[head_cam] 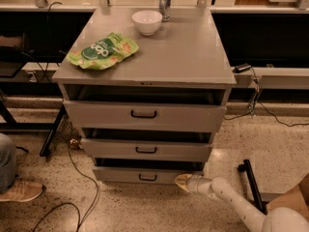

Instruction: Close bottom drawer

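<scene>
The bottom drawer (120, 175) is the lowest of three grey drawers, with a low front panel and a small black bar handle (147, 178). It stands partly open, with a dark gap above its front. My gripper (183, 181) is at the end of a white arm that comes in from the lower right. It rests against the right end of the bottom drawer's front panel, just right of the handle.
The middle drawer (145, 150) and top drawer (145, 115) also stand partly open. A green bag (102, 50), a white bowl (147, 21) and a can (164, 3) sit on the cabinet top. A cable (77, 178) and a person's shoe (19, 190) lie on the floor at left.
</scene>
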### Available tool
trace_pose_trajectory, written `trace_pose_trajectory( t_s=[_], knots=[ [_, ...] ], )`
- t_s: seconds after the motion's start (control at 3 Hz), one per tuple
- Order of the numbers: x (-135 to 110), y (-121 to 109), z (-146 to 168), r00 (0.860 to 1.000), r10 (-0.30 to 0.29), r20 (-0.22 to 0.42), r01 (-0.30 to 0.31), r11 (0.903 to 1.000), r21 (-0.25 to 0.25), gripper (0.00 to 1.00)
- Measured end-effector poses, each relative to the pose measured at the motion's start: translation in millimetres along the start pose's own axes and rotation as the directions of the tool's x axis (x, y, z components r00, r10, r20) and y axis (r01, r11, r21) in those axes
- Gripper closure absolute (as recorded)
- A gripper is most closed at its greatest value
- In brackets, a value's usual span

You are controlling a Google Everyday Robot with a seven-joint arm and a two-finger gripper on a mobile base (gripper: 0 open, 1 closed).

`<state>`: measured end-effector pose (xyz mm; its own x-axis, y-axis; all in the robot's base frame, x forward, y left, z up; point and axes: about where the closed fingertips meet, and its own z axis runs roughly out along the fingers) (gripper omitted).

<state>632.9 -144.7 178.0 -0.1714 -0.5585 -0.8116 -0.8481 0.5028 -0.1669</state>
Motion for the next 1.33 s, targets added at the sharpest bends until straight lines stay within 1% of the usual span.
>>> trace_pose_trajectory(
  t_s=[0.33,0.67,1.0,1.33],
  knots=[
    [12,-14,7,1.000,0.015,0.007,-0.015,0.9996,0.022,1.00],
    [16,-23,6,1.000,0.020,0.009,-0.020,0.9988,0.044,1.00],
    [16,-24,6,1.000,0.020,0.009,-0.021,0.9987,0.046,1.00],
    [14,-15,-10,0.999,0.035,-0.012,-0.035,0.9980,0.053,1.00]
  ],
)
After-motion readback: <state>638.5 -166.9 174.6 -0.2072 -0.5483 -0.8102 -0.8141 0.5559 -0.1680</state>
